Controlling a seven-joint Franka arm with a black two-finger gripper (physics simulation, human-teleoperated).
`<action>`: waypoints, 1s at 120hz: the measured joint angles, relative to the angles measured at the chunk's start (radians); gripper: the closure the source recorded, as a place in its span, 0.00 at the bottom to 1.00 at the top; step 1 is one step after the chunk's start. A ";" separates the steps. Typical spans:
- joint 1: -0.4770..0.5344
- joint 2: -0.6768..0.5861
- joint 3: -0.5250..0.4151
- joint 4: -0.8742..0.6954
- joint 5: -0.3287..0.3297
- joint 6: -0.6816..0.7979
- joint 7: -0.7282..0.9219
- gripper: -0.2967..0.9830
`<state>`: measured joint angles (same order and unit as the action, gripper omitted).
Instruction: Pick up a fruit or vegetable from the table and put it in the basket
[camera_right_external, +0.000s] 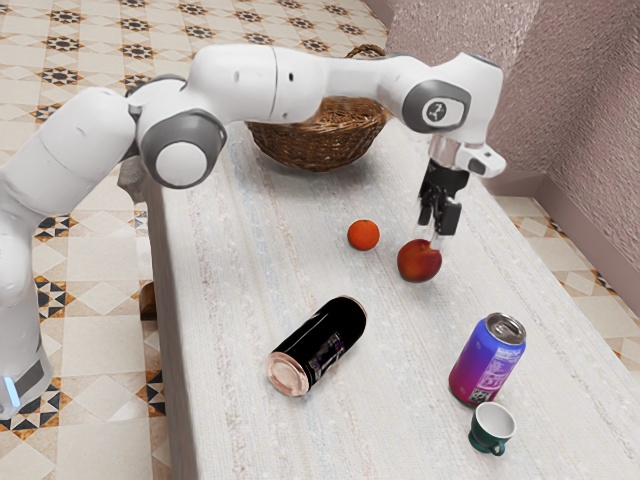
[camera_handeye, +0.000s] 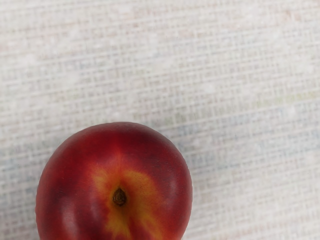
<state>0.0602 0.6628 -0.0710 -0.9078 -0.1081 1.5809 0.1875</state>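
Black two-finger gripper (camera_right_external: 431, 238) open, empty, over round red fruit (camera_right_external: 419, 262); small orange fruit (camera_right_external: 363, 235) left; black cylindrical can (camera_right_external: 322, 342) nearer; brown wicker basket (camera_right_external: 318, 140) far.

Basket (camera_right_external: 318, 149) partly behind the arm (camera_right_external: 250, 85), its inside seemingly half-hidden

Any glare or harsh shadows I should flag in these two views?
Exterior view: soft light, no harsh shadows; the lying can shows little detail on its black side. Wrist view: mild pale highlights on the red fruit, soft shading on the cloth beside it, no blown-out glare.
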 joint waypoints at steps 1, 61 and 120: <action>0.002 0.005 0.000 0.006 0.000 0.000 0.001 0.23; -0.003 0.077 -0.001 0.050 -0.001 -0.002 0.042 0.23; 0.006 0.100 -0.009 0.065 -0.001 -0.003 0.068 0.23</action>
<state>0.0663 0.7627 -0.0796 -0.8427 -0.1090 1.5784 0.2555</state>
